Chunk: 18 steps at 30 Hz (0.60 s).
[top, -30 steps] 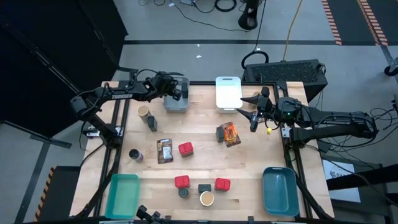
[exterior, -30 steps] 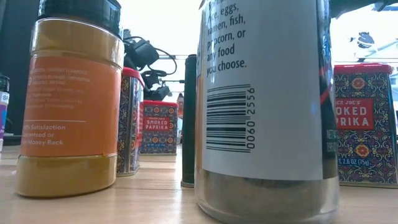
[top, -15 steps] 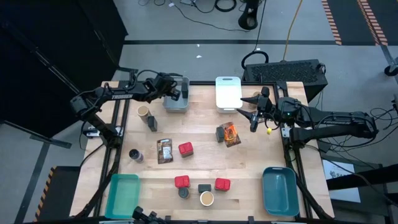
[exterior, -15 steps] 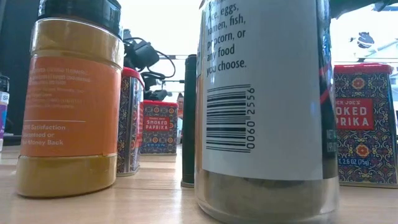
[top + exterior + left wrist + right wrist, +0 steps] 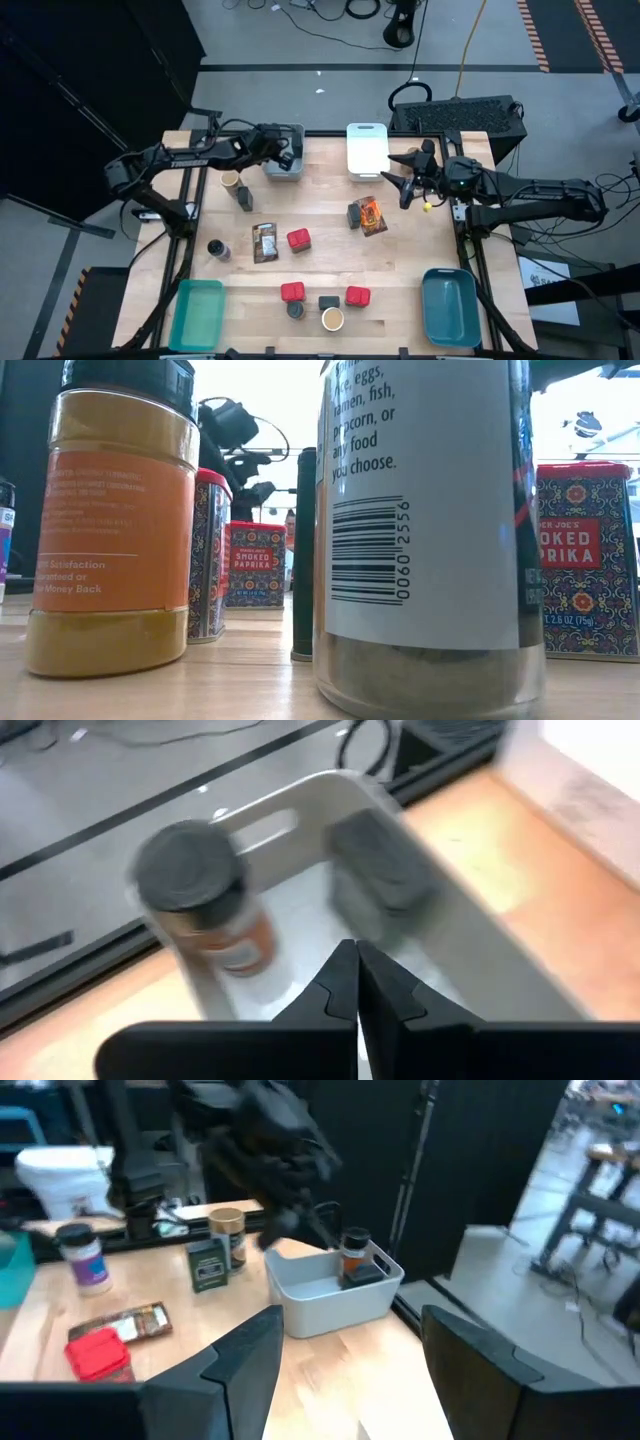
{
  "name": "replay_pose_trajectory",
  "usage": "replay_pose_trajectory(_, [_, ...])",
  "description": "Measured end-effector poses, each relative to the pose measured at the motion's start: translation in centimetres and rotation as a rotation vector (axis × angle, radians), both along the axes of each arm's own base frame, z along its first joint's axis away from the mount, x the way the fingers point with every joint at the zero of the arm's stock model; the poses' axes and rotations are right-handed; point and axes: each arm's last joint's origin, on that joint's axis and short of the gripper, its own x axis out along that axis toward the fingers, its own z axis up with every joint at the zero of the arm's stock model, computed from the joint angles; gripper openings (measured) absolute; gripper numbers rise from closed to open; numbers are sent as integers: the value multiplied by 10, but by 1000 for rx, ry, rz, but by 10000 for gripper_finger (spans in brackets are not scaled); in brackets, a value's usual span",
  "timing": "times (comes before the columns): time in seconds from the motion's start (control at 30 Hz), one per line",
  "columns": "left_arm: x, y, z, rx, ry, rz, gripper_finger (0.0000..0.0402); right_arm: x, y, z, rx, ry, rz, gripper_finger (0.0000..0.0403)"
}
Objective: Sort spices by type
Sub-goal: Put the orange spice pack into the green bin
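Left claw (image 5: 356,982) together, empty, over grey bin (image 5: 284,165) at desk's 11 o'clock. Right claw (image 5: 403,190) apart, empty, at 2 o'clock.

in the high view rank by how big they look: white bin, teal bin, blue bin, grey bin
1. blue bin
2. teal bin, close behind the blue one, and partly cut off by the frame edge
3. white bin
4. grey bin, partly covered by the left gripper, so unsure
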Motion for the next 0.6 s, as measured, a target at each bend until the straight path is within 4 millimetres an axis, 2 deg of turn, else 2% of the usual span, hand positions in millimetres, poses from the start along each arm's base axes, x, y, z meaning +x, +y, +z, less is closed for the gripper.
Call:
replay_pose_trajectory(0.4, [7, -73, 42, 156, -5, -359, 12, 13, 0, -12, 174, -12, -33, 222])
replay_pose_trajectory(0.6, [-4, -102, 64, 220, -28, -492, 13, 19, 10, -19, 164, 72, 103, 222])
